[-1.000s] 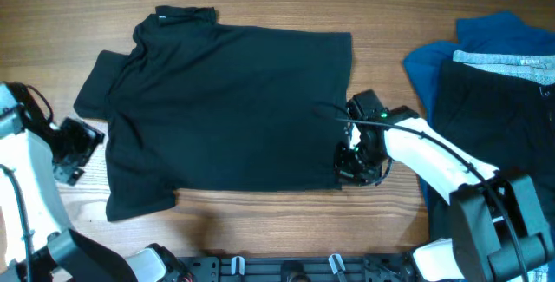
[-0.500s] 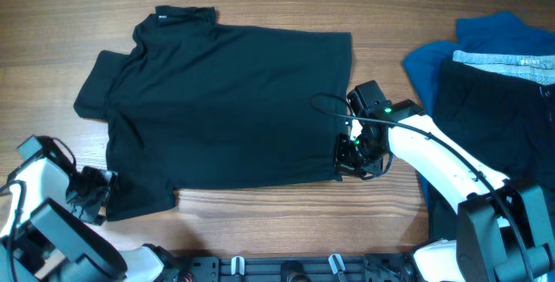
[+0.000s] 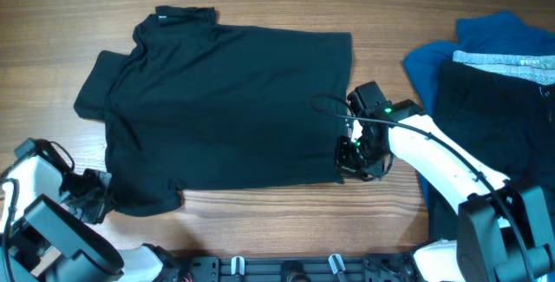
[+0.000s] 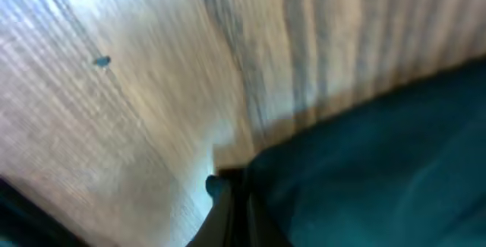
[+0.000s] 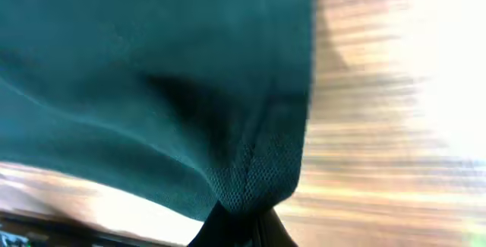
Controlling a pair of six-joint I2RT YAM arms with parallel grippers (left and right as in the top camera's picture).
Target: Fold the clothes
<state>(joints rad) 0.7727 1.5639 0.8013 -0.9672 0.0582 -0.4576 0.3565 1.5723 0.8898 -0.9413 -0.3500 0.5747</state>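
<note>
Overhead evenly lit, sharp, wrist views blurred, bright glare patches

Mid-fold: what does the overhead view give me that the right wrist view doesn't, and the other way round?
Overhead only: the whole black shirt spread flat with its collar at the left edge, the left gripper at its near-left corner, and the blue garment and black garment with grey waistband off to the right. Right wrist only: the mesh weave of the fabric edge, bunched where the fingers pinch it. Both: the shirt, the wooden table, and the right gripper shut on the shirt's near-right corner.
</note>
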